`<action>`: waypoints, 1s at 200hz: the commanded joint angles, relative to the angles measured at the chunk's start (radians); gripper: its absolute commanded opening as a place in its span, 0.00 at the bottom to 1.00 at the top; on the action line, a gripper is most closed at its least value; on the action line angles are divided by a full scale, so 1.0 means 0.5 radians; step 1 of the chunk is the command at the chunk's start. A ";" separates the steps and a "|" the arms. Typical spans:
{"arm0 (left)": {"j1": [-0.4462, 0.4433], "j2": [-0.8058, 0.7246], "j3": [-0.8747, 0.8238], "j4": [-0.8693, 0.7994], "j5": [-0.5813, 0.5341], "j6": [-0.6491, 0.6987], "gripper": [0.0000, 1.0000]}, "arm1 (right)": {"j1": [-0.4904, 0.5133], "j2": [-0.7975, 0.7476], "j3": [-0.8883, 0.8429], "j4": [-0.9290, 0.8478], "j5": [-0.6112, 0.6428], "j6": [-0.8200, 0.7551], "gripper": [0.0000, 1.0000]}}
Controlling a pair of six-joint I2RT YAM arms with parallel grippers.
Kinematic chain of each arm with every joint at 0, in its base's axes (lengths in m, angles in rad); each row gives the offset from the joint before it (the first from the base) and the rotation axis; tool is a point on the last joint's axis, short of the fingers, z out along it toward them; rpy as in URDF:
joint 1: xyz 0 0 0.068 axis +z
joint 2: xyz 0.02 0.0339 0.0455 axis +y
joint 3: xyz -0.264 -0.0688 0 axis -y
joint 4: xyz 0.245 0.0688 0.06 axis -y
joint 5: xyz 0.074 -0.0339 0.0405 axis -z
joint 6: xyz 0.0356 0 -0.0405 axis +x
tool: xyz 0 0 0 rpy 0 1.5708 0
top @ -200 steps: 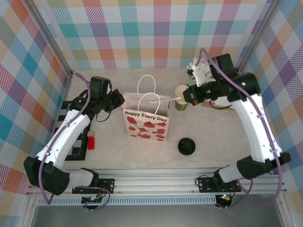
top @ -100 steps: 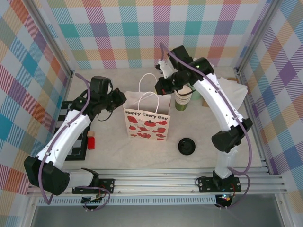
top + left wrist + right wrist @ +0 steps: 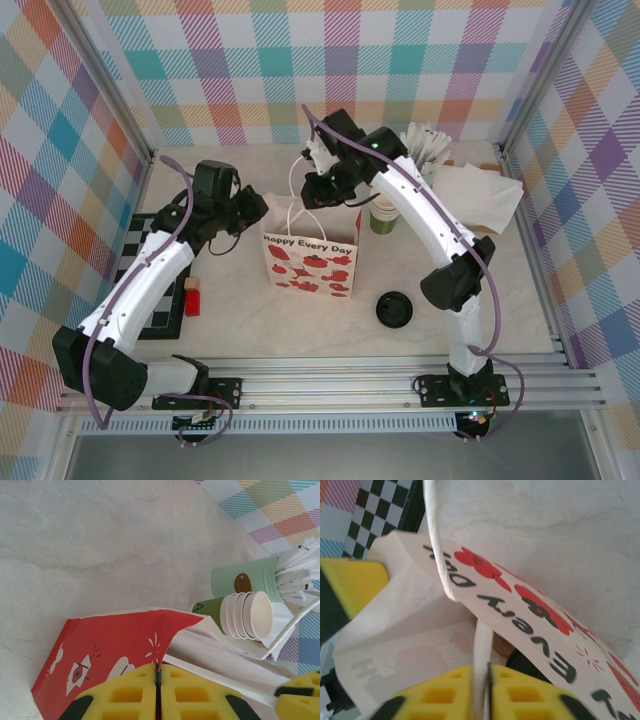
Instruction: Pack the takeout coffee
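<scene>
The white paper bag (image 3: 308,262) printed with red apples stands open at mid-table. My left gripper (image 3: 255,207) is shut on the top corner of its red side panel (image 3: 110,645), the jaws meeting at the paper fold (image 3: 158,672). My right gripper (image 3: 320,190) is above the bag's mouth, shut on a white straw (image 3: 482,640). The lidded takeout coffee is hidden. A dark shape (image 3: 527,662) lies deep inside the bag; I cannot tell what it is.
A stack of lidless green cups (image 3: 383,215) stands right behind the bag, next to a mint holder of white stirrers (image 3: 245,582). A loose black lid (image 3: 395,308) lies front right. Napkins (image 3: 480,190) lie at back right; a checkered board (image 3: 150,290) and red block (image 3: 192,297) are left.
My right arm has swung left from beside the cup stack to over the bag and still grips a white straw. The left arm has barely moved.
</scene>
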 commanded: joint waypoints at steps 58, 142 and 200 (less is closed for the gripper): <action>-0.077 0.003 0.020 -0.140 -0.274 -0.256 0.03 | -0.043 -0.171 0.157 -0.077 0.342 -0.048 0.48; -0.125 0.035 0.013 -0.125 -0.375 -0.453 0.04 | -0.144 -0.628 -0.453 0.327 -0.202 -0.304 0.75; -0.125 0.044 0.011 -0.078 -0.316 -0.427 0.07 | -0.151 -0.658 -0.761 0.447 -0.130 -0.378 1.00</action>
